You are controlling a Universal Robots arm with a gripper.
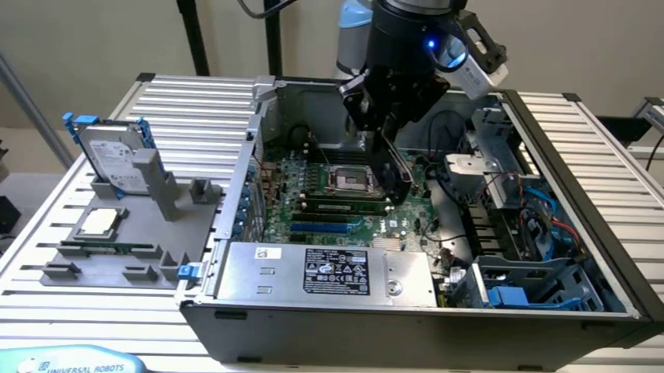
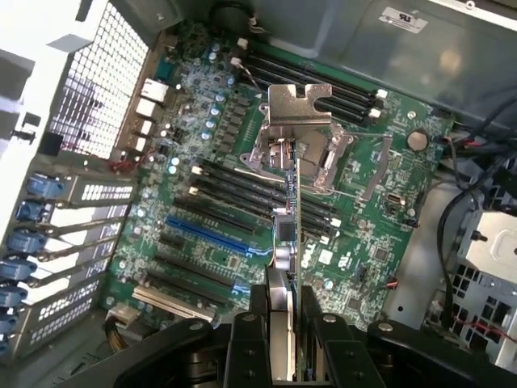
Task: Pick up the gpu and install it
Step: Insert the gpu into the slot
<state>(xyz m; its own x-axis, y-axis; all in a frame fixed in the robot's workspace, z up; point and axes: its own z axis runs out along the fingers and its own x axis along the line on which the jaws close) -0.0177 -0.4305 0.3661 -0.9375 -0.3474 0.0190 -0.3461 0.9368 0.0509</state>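
Pinched almost closed, with only a card's thickness between the fingers: the gripper (image 1: 386, 140), clamped on the upper edge of the gpu (image 1: 394, 179). Held upright and edge-on, a thin dark blade hanging inside the open computer case (image 1: 415, 330), over the motherboard (image 1: 311, 198) and just to the exterior view's right of the processor socket (image 1: 347, 180). Cannot tell whether touching the board or just clear of it.

In the wrist view, the gripper (image 2: 292, 327) again, with the gpu (image 2: 297, 202) running as a thin line across the black memory slots (image 2: 234, 190), apart from the long blue slot (image 2: 206, 234).

At the near end of the case, a silver power supply (image 1: 332, 272) with a black label.

Outside the case at the exterior view's left, on the slatted table (image 1: 197, 101): a grey holder (image 1: 135, 260). At its far end, a hard drive (image 1: 109, 155) with blue rails, standing on edge. Nearer on it, a small square processor chip (image 1: 99, 221), lying flat.
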